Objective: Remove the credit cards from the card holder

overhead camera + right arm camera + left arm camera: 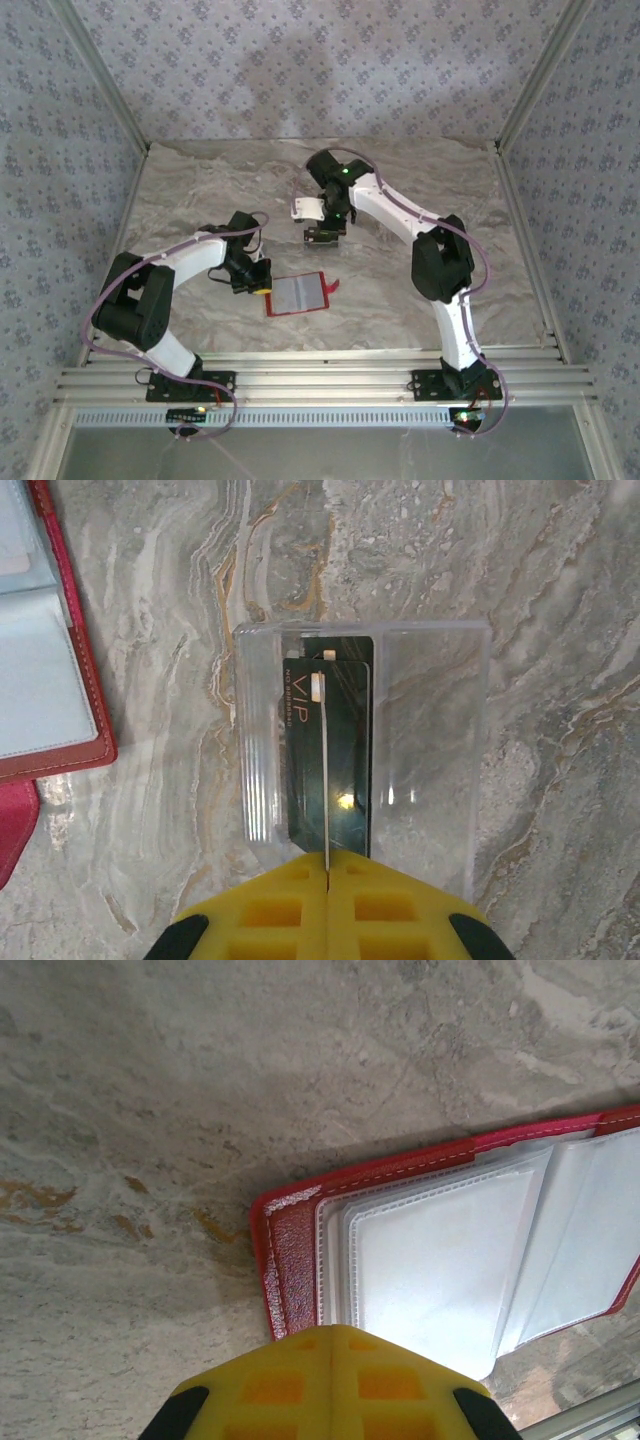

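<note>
currently the right gripper (327, 872) is closed on a thin credit card (324, 750), held edge-on above a clear box (430, 740) that contains a dark vip card (350, 730). the left gripper (330, 1338) is closed on a corner of the open card holder (292, 1260), which lies on the table (560, 630) near the box. risk: a tilted release could drop the card onto the box wall or outside it. the box walls would likely obstruct a low approach.

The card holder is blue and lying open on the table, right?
Not quite. The card holder is red, not blue. It does lie open on the table, as the left wrist view shows.
</note>
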You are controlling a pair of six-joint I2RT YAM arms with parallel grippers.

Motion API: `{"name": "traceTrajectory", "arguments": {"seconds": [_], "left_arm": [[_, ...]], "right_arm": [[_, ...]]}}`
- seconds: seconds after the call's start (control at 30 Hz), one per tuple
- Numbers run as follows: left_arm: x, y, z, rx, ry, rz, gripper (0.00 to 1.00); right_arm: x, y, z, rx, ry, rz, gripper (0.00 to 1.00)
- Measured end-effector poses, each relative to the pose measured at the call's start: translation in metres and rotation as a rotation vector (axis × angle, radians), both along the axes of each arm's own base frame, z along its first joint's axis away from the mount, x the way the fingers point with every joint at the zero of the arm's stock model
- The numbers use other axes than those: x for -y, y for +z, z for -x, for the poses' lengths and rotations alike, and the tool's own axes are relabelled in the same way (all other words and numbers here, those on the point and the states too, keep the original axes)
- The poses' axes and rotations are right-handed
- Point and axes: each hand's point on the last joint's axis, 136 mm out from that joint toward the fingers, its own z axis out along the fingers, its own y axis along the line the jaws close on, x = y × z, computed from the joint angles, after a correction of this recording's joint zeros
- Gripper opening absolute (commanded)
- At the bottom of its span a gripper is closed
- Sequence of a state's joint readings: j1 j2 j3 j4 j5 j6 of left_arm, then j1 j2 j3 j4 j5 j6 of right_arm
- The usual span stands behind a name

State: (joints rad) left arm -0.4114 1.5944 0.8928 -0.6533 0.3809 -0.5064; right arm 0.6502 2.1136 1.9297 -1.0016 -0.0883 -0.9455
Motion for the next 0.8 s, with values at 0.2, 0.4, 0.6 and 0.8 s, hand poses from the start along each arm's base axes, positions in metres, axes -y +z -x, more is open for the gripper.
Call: {"name": "traceTrajectory", "arguments": {"seconds": [0.2, 0.4, 0.6, 0.8], "left_arm": [[0.000, 0.002, -0.001, 0.007, 0.002, 0.003, 0.05], [0.000, 0.004, -0.001, 0.013, 0.003, 0.006, 0.05], [-0.001, 0.003, 0.001, 0.011, 0.003, 0.005, 0.05], [-0.003, 0.002, 0.003, 0.006, 0.010, 0.002, 0.05]], "right_arm": [[-0.006, 0.000, -0.003, 0.001, 0.015, 0.002, 0.00], [-0.006, -0.019, -0.001, -0.039, 0.021, 0.029, 0.00], [-0.005, -0.031, 0.005, -0.088, 0.027, 0.049, 0.00], [-0.007, -0.037, 0.008, -0.116, 0.034, 0.055, 0.14]]}}
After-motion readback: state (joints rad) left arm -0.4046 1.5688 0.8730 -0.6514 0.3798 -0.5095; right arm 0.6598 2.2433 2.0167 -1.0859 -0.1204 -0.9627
